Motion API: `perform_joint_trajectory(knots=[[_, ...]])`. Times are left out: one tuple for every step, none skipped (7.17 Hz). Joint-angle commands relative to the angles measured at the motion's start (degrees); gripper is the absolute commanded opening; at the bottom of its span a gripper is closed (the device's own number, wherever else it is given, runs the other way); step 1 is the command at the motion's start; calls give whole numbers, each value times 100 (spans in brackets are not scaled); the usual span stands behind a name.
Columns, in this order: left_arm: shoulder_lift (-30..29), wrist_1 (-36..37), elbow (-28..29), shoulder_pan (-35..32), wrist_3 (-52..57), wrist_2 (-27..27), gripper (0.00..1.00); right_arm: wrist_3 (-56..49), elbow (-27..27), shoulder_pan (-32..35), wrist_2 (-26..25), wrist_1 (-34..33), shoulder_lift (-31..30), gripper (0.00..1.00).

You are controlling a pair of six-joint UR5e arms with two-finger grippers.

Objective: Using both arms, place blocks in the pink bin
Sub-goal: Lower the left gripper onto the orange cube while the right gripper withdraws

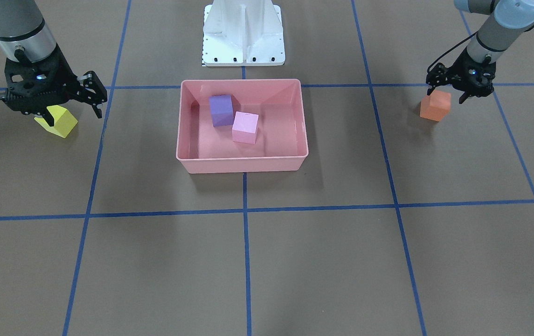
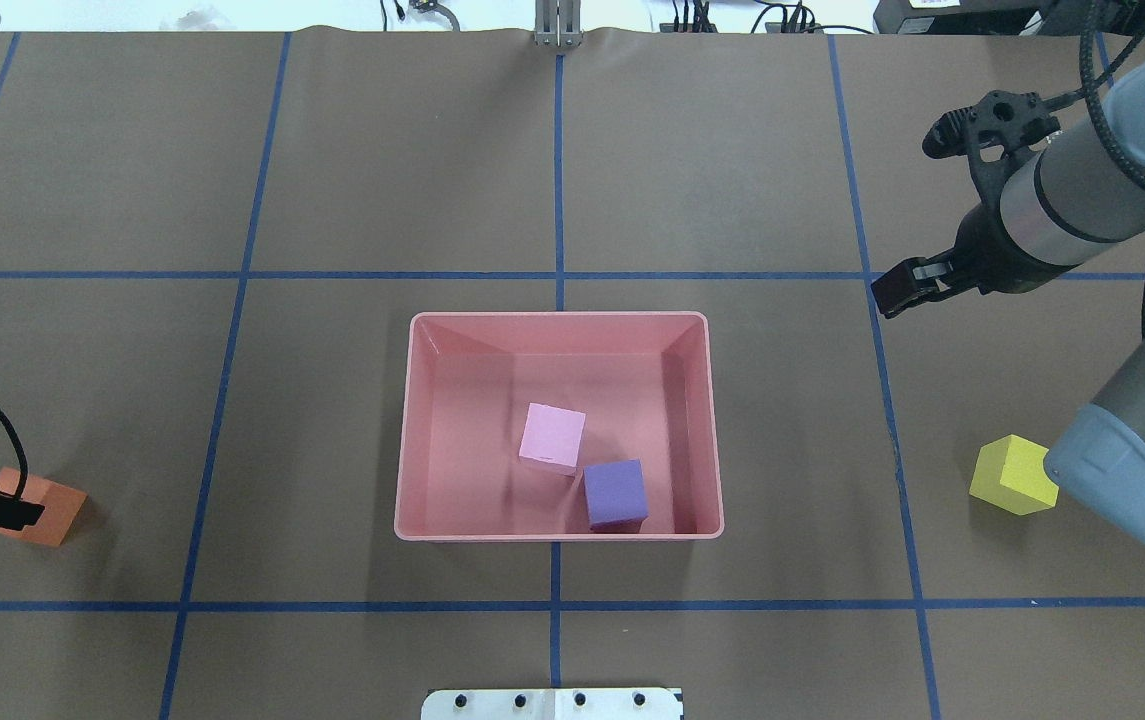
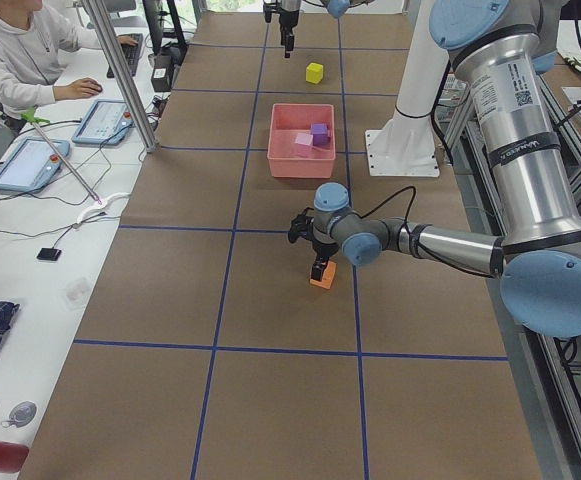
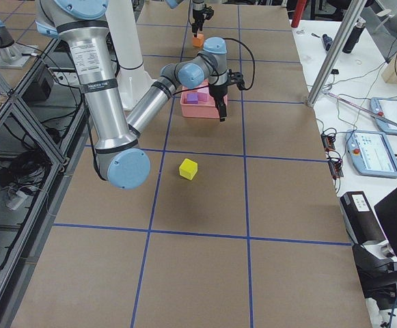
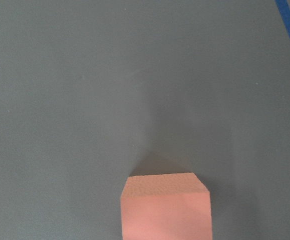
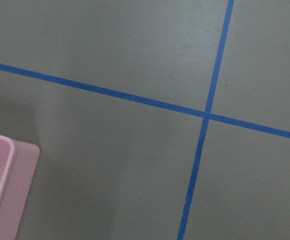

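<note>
The pink bin (image 1: 241,165) stands mid-table and shows from above in the overhead view (image 2: 557,318). Inside it lie the purple block (image 1: 221,109) and the pale pink block (image 1: 245,127), touching at a corner. The orange block (image 1: 436,106) sits on the table on my left side. My left gripper (image 1: 447,93) is open, low, just over it; the left wrist view shows the block (image 5: 165,210) at the bottom edge. The yellow block (image 2: 1007,475) lies on my right side. My right gripper (image 2: 917,215) is open and empty, raised above the table beyond the bin's far right corner, apart from the yellow block.
The white base pedestal (image 1: 243,32) stands behind the bin. Blue tape lines (image 6: 204,115) grid the brown table. A bin corner (image 6: 10,190) shows in the right wrist view. An operator (image 3: 20,50) sits at a side desk with tablets.
</note>
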Motion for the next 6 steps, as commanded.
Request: perform_joint_trajectory(knots=[[-208,-4,277,35,-36,-1,100,-49,28,34,29,0,-73,100],[-322,-4,443,96,-36,-9,100,-40,28,34,29,0,-73,100],[-419,-22,541,166,-97,-10,100,-40,28,34,29,0,-73,100],[-446,-22,550,297,-262,-10,100,-40,19,25,29,0,-73,100],[-455,-22,576,351,-264,-10,91,-40,19,25,29,0,-73,100],[-464,-13,577,351,-255,-36,51,-40,19,25,37,0,-73,100]])
